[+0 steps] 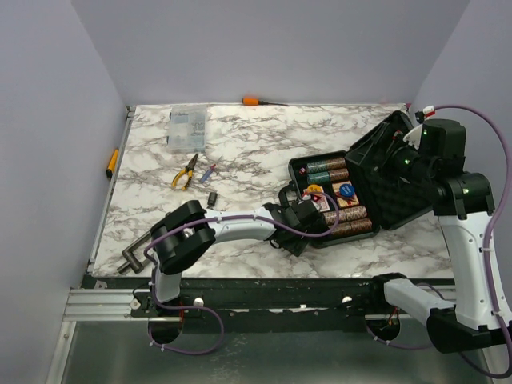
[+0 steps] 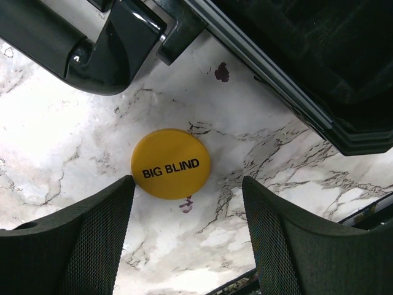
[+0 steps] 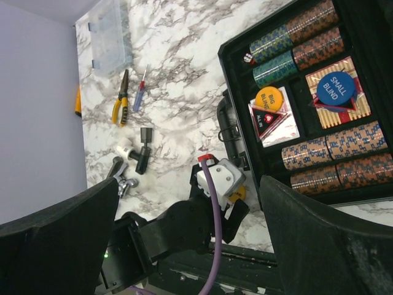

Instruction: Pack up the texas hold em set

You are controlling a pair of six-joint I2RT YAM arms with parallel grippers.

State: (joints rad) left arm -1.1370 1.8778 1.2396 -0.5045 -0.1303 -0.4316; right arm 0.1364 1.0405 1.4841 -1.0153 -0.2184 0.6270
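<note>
**Left claw over a yellow disc beside the open case**

The left claw (image 2: 187, 184) hangs low over the bench (image 1: 264, 144), at the near left corner of the black case (image 3: 227, 70). Its jaws are released and stand on both sides of a yellow disc (image 2: 171, 163) marked BIG BLIND. This disc lies flat on the marble, outside the case and just beside its edge. One finger (image 2: 80, 246) is very close to the rim of the disc and the other is apart from it, so the disc is not grasped.

The case lies open, with its lid (image 1: 382, 186) tilted up on the right side. Inside are the brown and teal chip stacks (image 3: 334, 153) and two card decks (image 3: 273, 123). A second yellow disc (image 3: 268, 98) lies on one deck and a blue disc (image 3: 336, 88) on the other. Small red dice (image 3: 249, 58) sit at the end of a teal stack.

The right claw (image 3: 189, 184) is up beside the lid, spread wide and holding nothing.

Further left on the bench lie yellow-handled pliers (image 1: 186, 172) and a clear box (image 1: 186, 126), well apart from the case.
</note>
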